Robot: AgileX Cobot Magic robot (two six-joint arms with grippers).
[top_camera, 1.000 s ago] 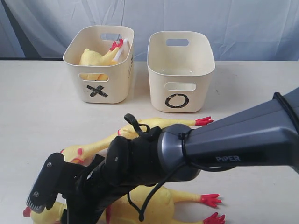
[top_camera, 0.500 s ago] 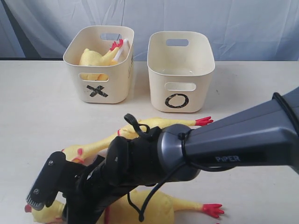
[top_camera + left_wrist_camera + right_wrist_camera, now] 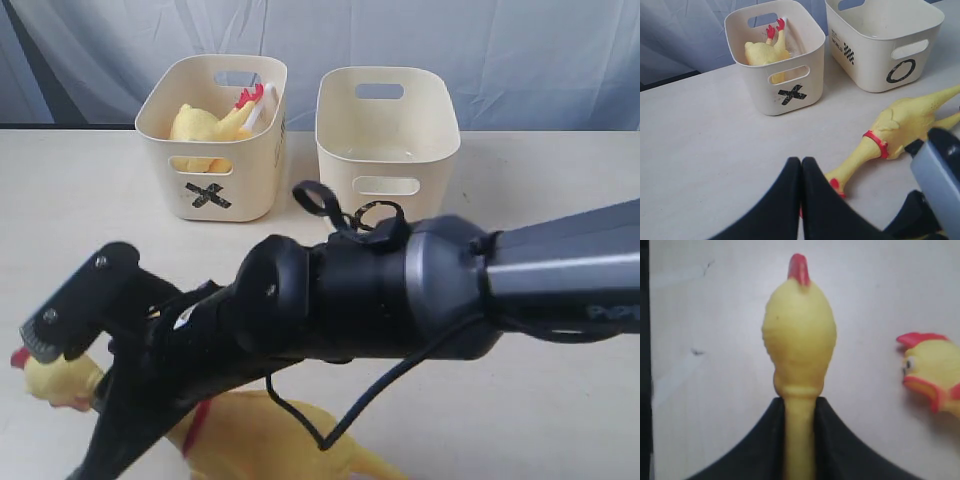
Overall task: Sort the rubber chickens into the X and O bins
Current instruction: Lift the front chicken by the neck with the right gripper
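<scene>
My right gripper (image 3: 799, 402) is shut on the neck of a large yellow rubber chicken just below its head (image 3: 799, 340). In the exterior view this chicken (image 3: 255, 440) hangs low at the front, head (image 3: 45, 378) to the left, behind my right arm (image 3: 380, 295). A second chicken (image 3: 902, 122) lies on the table, its head close behind my shut, empty left gripper (image 3: 801, 162). The X bin (image 3: 255, 170) holds another chicken (image 3: 205, 125). Beside it stands the O bin (image 3: 340, 170); no chicken shows inside it.
The right arm fills the front of the exterior view and hides the O mark and the table behind it. Its grey link (image 3: 940, 170) shows beside the lying chicken. Pale curtains hang behind the bins. Bare tabletop (image 3: 700, 130) lies before the X bin.
The right arm has risen and swung left with the chicken in its grip. The chicken's head is higher and its feet have left the frame. The arm now covers the lying chicken.
</scene>
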